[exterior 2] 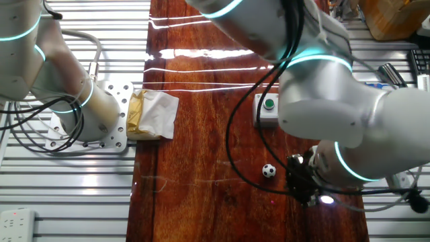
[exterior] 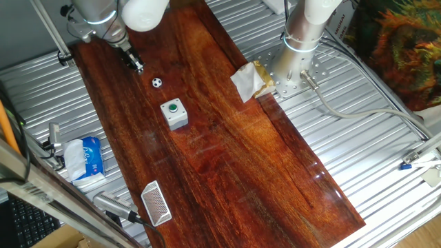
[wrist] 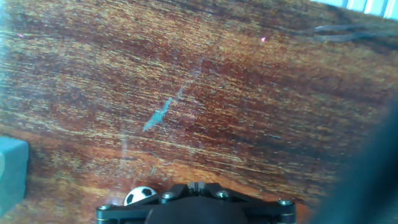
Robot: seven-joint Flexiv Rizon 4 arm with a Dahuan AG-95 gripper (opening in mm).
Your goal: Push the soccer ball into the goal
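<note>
The soccer ball (exterior: pixel 157 83) is a tiny white ball with black patches, resting on the dark wooden board. My gripper (exterior: pixel 138 66) hangs just to its far left, fingers pressed together and holding nothing. In the other fixed view the soccer ball (exterior 2: pixel 269 171) lies a short gap from the gripper (exterior 2: pixel 302 188). In the hand view the soccer ball (wrist: pixel 140 195) peeks out at the bottom edge, left of the gripper (wrist: pixel 196 186). The goal (exterior: pixel 156 203), a small white frame with mesh, stands at the board's near left end, far from the ball.
A grey box with a green button (exterior: pixel 174 114) sits on the board between the ball and the goal. Crumpled paper (exterior: pixel 249 81) lies at the board's right edge by a second arm's base (exterior: pixel 293 65). A blue tissue pack (exterior: pixel 86 157) lies left of the board.
</note>
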